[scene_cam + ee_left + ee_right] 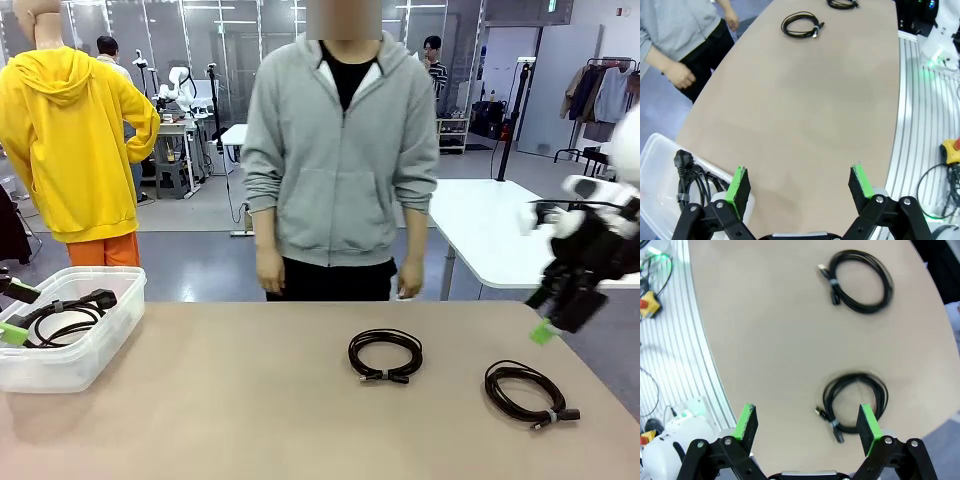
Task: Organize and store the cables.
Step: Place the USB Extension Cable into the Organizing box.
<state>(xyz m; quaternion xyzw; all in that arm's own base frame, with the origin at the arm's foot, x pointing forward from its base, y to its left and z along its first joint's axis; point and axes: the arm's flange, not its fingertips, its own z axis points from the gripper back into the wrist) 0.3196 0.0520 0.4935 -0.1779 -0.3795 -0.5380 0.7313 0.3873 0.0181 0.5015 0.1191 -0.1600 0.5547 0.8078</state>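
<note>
Moving high near the right-hand coil, right gripper (806,410) jaws apart; cross to the middle coil, drop, straddle cord beside its tie (833,424).

Wide, bright workshop hall, seen across a tan desk (250,400) with a rounded far edge. Beyond the desk, smooth grey floor (200,265) with a soft sheen. To the right, a white table (490,225) on slim legs, its corner rounded. Far right, a clothes rack (603,95) hung with garments against a pale wall. Along the far end, tall glass partitions (215,45) in dark frames, under ceiling strip lights (215,8). Far off, left of centre, a small white table (233,133). Alongside the near desk edge, ribbed silver metal decking (922,125).
</note>
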